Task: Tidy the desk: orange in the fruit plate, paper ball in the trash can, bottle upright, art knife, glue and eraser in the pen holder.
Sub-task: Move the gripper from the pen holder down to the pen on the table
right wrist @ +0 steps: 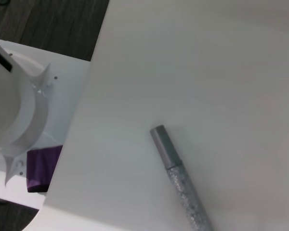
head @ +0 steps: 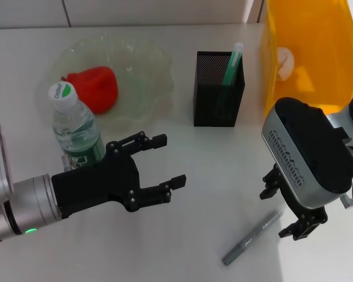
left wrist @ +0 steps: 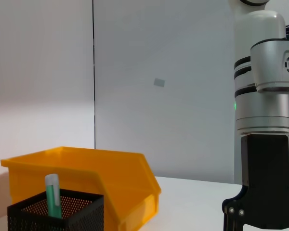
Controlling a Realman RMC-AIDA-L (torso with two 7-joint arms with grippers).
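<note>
The bottle stands upright at the left, just behind my left arm. My left gripper is open and empty, just right of the bottle. The orange lies in the fruit plate. The paper ball shows through the open top of the trash can. The pen holder holds a green-and-white stick. A grey glittery stick, the art knife, lies on the table near the front edge, also in the right wrist view. My right gripper is open just above its right end. The eraser is out of view.
The table's front edge runs close to the grey stick. The trash can and pen holder stand side by side at the back right. The right arm shows in the left wrist view.
</note>
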